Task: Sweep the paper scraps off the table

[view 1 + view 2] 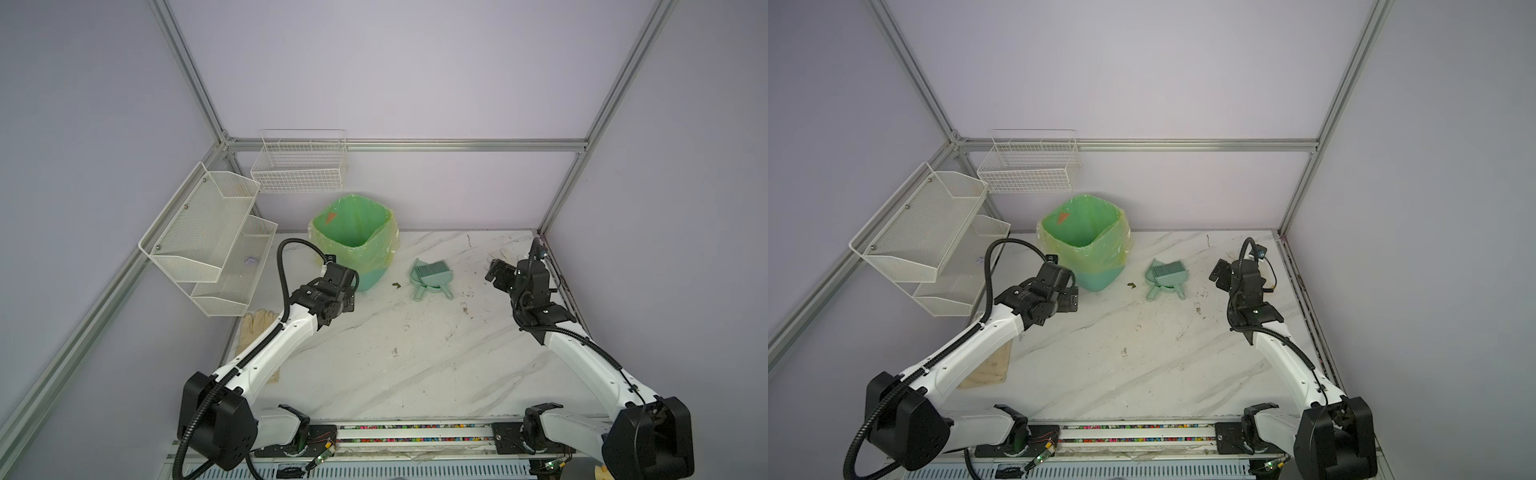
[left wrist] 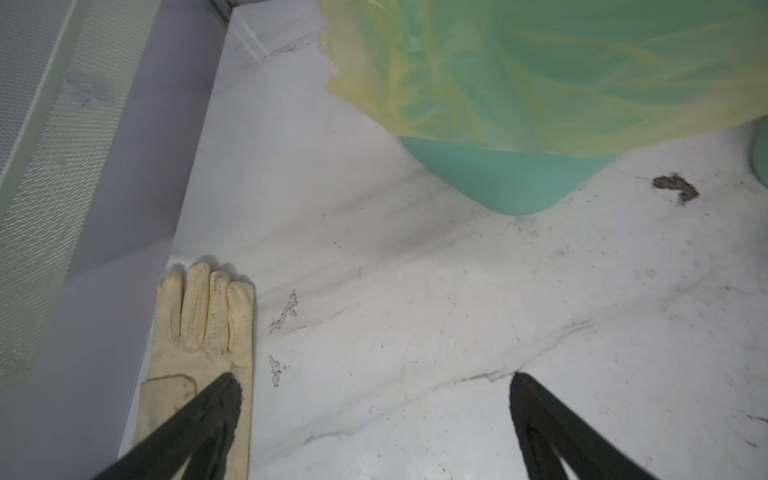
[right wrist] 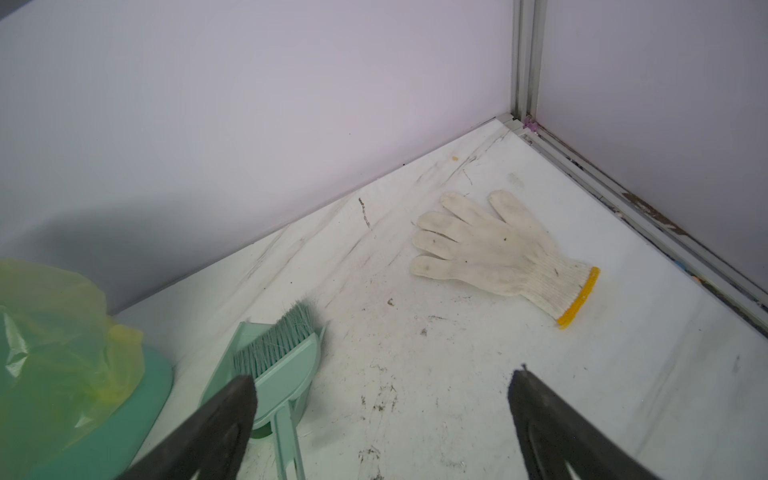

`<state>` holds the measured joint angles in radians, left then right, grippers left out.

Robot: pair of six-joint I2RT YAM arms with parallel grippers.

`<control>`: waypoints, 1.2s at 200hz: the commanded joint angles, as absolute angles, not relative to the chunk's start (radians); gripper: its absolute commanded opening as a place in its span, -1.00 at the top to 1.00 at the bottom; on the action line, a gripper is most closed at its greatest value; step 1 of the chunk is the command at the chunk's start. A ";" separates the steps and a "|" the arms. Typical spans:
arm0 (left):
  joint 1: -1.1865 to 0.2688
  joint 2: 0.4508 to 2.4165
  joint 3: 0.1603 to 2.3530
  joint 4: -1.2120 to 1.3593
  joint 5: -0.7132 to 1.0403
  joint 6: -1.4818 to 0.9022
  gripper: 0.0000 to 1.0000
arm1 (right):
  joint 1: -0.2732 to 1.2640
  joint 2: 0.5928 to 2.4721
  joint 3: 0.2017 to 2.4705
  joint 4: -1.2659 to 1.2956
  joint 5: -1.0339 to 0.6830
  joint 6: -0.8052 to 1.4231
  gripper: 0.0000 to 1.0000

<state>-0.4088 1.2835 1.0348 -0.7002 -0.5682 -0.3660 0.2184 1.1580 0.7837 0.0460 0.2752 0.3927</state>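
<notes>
From my station, the lined bin [image 1: 376, 253] stands at the back of the counter [image 1: 415, 365], left of middle. Its yellow-green liner is folded over the rim and hangs down the teal walls. Inside, I see green liner and one orange-red patch [image 1: 331, 217] high on the inner wall; I cannot make out the bottom.

To the bin's right lies the mint dustpan [image 3: 291, 368], with the brush [image 3: 276, 336] resting in it, bristles toward the back wall. A dark speck [image 1: 396, 284] sits between the bin and the dustpan.

Where the paper scraps are I cannot tell from any view.

On the left wall hangs a two-tier mesh shelf [image 1: 199, 232], and a small pale purple thing [image 1: 251, 260] lies in its lower tier. A wire basket [image 1: 299, 166] hangs on the back wall beside it. The front rail [image 1: 415, 427] carries a row of multicoloured bits too small to identify.

The left gripper [image 2: 374, 380] is near the bin's base, its fingers [image 2: 208, 415] spread wide over bare counter, beside a cream glove [image 2: 203, 324]. The right gripper [image 3: 382, 378] is right of the dustpan, its fingers [image 3: 548, 415] equally wide, gripping nothing. A white knit glove [image 3: 494, 249] lies flat near the far right corner.
</notes>
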 commanded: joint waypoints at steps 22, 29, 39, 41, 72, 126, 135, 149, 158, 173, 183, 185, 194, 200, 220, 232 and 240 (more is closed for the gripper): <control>-0.368 1.197 0.788 -0.284 -0.788 -0.378 -0.99 | 0.213 1.119 0.608 0.323 0.423 0.363 -0.95; -0.366 1.192 0.739 -0.206 -0.811 -0.359 -0.99 | 0.214 1.115 0.582 0.363 0.436 0.359 -0.95; -0.361 1.188 0.678 -0.101 -0.825 -0.329 -0.99 | 0.214 1.109 0.550 0.418 0.452 0.338 -0.95; -0.359 1.187 0.670 -0.080 -0.827 -0.322 -0.99 | 0.214 1.108 0.546 0.428 0.455 0.331 -0.95; -0.338 1.199 0.560 0.179 -0.852 -0.221 -0.99 | 0.215 1.120 0.513 0.514 0.510 0.250 -0.95; -0.199 1.271 0.343 0.740 -0.726 -0.067 -0.99 | 0.214 1.203 0.497 0.576 0.599 0.237 -0.95; -0.155 1.288 0.319 0.786 -0.688 -0.106 -0.99 | 0.215 1.208 0.494 0.596 0.634 0.241 -0.95; -0.109 1.301 0.296 0.847 -0.609 -0.101 -0.99 | 0.214 1.217 0.492 0.651 0.660 0.235 -0.95; -0.091 1.308 0.287 0.891 -0.578 -0.085 -0.99 | 0.214 1.232 0.491 0.697 0.670 0.214 -0.95; -0.063 1.337 0.276 0.957 -0.517 -0.070 -0.99 | 0.214 1.265 0.497 0.727 0.696 0.191 -0.95; -0.041 1.373 0.273 0.993 -0.477 -0.076 -0.99 | 0.214 1.286 0.494 0.753 0.721 0.188 -0.95; -0.037 1.379 0.274 0.994 -0.470 -0.078 -0.99 | 0.214 1.288 0.491 0.760 0.726 0.187 -0.95; -0.026 1.422 0.274 1.017 -0.449 -0.093 -0.99 | 0.215 1.305 0.481 0.794 0.753 0.189 -0.95; -0.018 1.464 0.269 1.064 -0.438 -0.089 -0.99 | 0.214 1.314 0.474 0.818 0.767 0.187 -0.95; -0.006 1.511 0.290 1.061 -0.379 -0.081 -0.99 | 0.214 1.346 0.448 0.912 0.770 0.157 -0.95; -0.005 1.532 0.307 1.045 -0.356 -0.076 -0.99 | 0.213 1.368 0.429 0.992 0.773 0.135 -0.95; -0.003 1.556 0.326 1.028 -0.343 -0.074 -0.99 | 0.213 1.411 0.417 1.049 0.779 0.125 -0.95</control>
